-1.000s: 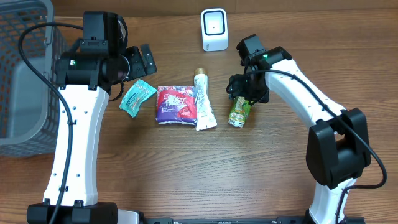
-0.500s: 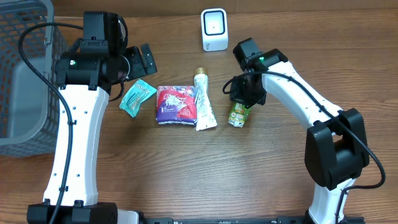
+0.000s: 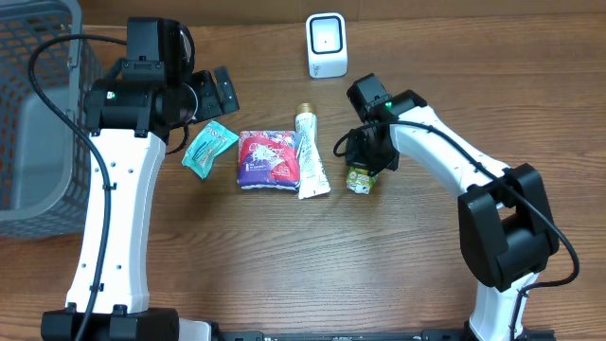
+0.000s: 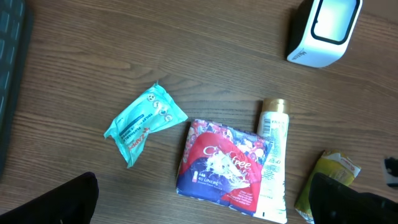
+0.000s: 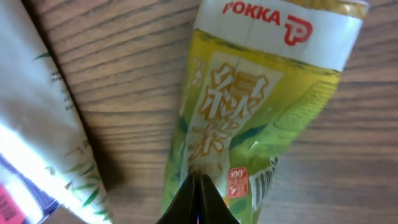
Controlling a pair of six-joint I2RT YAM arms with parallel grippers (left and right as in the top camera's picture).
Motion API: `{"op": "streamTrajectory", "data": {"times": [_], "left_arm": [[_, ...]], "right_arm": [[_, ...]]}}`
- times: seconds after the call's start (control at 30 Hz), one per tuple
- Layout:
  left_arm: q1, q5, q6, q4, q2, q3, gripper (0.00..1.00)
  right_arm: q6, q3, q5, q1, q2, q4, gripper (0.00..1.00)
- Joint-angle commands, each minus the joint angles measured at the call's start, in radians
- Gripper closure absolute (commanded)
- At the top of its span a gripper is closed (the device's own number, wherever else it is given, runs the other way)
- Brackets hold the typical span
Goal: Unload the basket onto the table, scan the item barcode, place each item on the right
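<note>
The item, a green-and-yellow Pokka tea carton point(image 3: 361, 178), lies on the wooden table right of the tube. My right gripper point(image 3: 365, 154) hovers low over it, shut, with nothing between the jaws. In the right wrist view the closed tips point(image 5: 199, 190) sit over the carton's point(image 5: 249, 106) lower face, and its barcode point(image 5: 265, 180) shows just to their right. The white scanner point(image 3: 327, 45) stands at the back centre. My left gripper point(image 3: 214, 93) hangs open high above the table; its dark fingertips point(image 4: 71, 202) frame the bottom corners of the left wrist view.
A teal packet point(image 3: 208, 148), a red-and-purple liner pack point(image 3: 268, 158) and a white tube point(image 3: 310, 157) lie in a row left of the carton. A grey mesh basket point(image 3: 38, 123) stands at the far left edge. The scanner point(image 4: 323, 31) also shows in the left wrist view.
My right gripper has shut and moved left and towards the front, down over the carton. The left arm has not moved.
</note>
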Motion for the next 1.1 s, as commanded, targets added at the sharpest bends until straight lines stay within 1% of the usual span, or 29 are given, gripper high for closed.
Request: {"op": "streamTrajectory", "data": {"times": [0.0,0.1,0.33,0.47,0.7,0.8,0.9,1.0,1.07], "left_arm": [[0.0,0.008,0.02,-0.003,0.007,0.01,0.0],[0.0,0.008,0.02,-0.003,0.007,0.01,0.0],[0.0,0.008,0.02,-0.003,0.007,0.01,0.0],[0.0,0.008,0.02,-0.003,0.007,0.01,0.0],[0.0,0.008,0.02,-0.003,0.007,0.01,0.01],[0.0,0.008,0.02,-0.003,0.007,0.01,0.0],[0.0,0.008,0.02,-0.003,0.007,0.01,0.0],[0.0,0.008,0.02,-0.003,0.007,0.01,0.0],[0.0,0.008,0.02,-0.003,0.007,0.01,0.0]], "right_arm": [[0.032,-0.078,0.016,-0.001,0.002,0.048,0.96],[0.05,-0.132,0.016,-0.002,0.002,0.094,0.96],[0.045,-0.135,0.006,-0.018,0.001,0.094,0.96],[-0.028,-0.055,0.006,-0.036,0.001,0.027,0.9],[-0.214,0.185,-0.002,-0.042,0.001,-0.151,0.77],[-0.229,0.254,-0.003,-0.042,0.001,-0.235,0.71],[-0.229,0.254,-0.081,-0.041,0.001,-0.26,0.7],[-0.228,0.215,-0.165,-0.028,0.002,-0.236,0.7],[-0.209,0.189,-0.183,-0.014,0.002,-0.215,0.7]]}}
